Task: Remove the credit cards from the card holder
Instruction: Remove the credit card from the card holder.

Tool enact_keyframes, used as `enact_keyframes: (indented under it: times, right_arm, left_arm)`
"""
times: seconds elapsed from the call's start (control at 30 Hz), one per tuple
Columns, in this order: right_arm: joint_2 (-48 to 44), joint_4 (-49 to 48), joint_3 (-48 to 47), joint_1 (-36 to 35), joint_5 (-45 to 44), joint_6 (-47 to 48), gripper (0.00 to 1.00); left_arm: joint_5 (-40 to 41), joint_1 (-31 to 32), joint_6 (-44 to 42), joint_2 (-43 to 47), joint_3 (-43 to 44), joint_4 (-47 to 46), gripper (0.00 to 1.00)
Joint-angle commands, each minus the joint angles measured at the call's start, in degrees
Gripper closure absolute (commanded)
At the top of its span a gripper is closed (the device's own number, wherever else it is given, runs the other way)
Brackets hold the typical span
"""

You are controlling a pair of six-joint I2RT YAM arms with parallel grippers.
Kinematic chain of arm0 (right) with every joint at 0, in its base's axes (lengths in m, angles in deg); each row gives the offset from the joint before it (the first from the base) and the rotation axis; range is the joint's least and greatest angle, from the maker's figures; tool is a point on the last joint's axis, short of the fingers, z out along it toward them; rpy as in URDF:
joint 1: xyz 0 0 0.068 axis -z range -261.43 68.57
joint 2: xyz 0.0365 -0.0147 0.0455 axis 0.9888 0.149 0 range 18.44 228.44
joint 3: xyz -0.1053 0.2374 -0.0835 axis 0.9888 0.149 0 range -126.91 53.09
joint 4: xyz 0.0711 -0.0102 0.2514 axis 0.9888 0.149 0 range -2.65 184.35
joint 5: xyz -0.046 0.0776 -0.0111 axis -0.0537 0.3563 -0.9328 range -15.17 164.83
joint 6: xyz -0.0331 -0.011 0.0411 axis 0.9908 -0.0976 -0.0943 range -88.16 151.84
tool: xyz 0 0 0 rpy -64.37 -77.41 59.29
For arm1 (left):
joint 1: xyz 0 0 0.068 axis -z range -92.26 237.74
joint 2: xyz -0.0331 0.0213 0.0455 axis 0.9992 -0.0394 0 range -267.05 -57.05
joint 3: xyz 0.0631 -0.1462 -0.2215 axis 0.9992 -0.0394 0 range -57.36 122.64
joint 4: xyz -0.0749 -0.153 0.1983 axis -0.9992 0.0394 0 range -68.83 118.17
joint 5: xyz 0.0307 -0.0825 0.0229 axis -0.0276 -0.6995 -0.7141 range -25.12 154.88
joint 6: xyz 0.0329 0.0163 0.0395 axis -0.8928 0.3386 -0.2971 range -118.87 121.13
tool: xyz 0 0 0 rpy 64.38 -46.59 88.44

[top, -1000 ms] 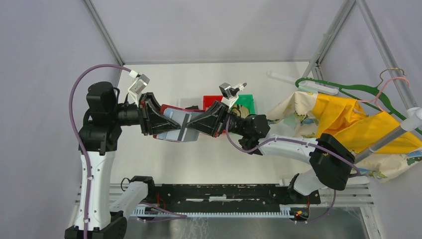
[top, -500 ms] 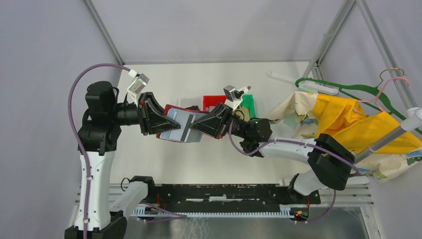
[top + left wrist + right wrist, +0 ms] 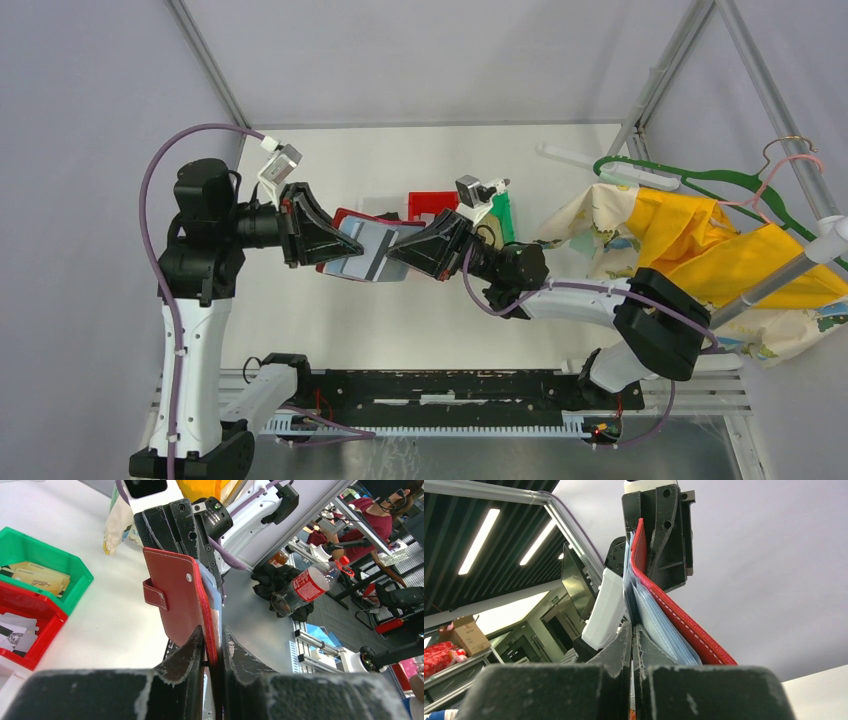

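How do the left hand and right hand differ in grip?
The left hand clamps the card holder by its red cover; the right hand pinches a pale blue leaf inside it. The left hand is parted by the cover's thickness; the right hand is fully shut. Both hold it in the air.

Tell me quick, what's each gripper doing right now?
Left gripper: closed on the card holder, at its red cover's edge.
Right gripper: closed on its pale pocket leaves.
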Motion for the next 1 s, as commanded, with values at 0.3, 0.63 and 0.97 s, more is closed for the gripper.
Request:
enact_keyframes:
  times: [0.3,0.63,0.97]
  right_arm:
    - [-3.15,-4.77,2.28,-0.02,-3.05,0.69,1.00]
    - [-2.34,1.20,-1.98,-1.62,-0.36,2.81,0.77]
    - [-2.62,4.85,-2.72,-2.07,-0.63,4.92,0.96]
  left_arm:
    - [-2.44,0.05,2.57,0.40,3.68,-1.54,0.86]
    - [4.16,0.11,5.85,1.49,1.98,-5.72,0.98]
    - [5.76,0.07,12.33,3.50,-0.10,-13.62,0.98]
